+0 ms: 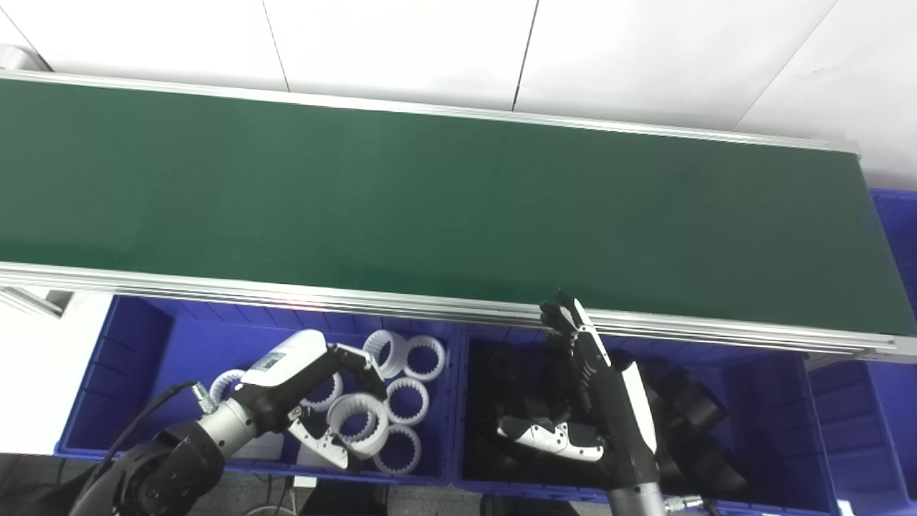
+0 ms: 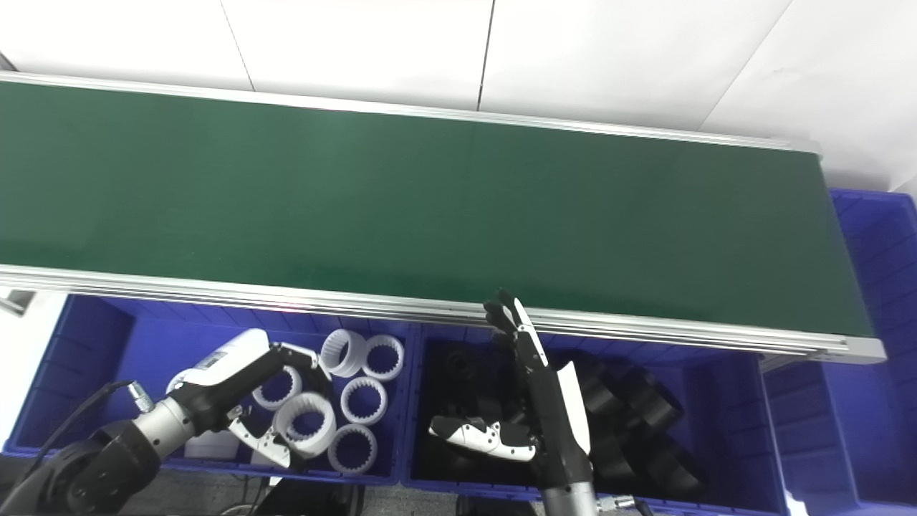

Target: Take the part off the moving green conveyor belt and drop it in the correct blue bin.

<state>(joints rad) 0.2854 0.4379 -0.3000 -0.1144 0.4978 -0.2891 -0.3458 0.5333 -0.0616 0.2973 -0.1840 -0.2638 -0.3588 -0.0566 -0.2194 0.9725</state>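
Right now, the fingers (image 1: pixel 356 356) of the left hand (image 1: pixel 315 394) are seen curled around a white toothed ring (image 1: pixel 358 424), which is gripped between fingers above and thumb below and held over the left blue bin (image 1: pixel 129 373). Several more white rings (image 1: pixel 407 401) are seen lying in that bin, clustered toward its right side, just beside and partly behind the held ring. Over on the other side, the fingers (image 1: pixel 573 326) of the right hand (image 1: pixel 602 401) are stretched out straight and apart, pointing up toward the belt's near aluminium rail (image 1: pixel 215 290), with the thumb spread out to the left; nothing is held there. That hand is poised above the middle blue bin (image 1: pixel 774 365), where dark parts (image 1: pixel 688 408) are piled, hard to tell apart against the shadowed interior. Beyond both bins, the green conveyor belt (image 1: pixel 430 208) is seen running across the whole view, its surface bare of parts. A third blue bin (image 1: pixel 895 215) is glimpsed at the far right edge, past the belt's end, and pale wall panels (image 1: pixel 401 43) are seen behind.
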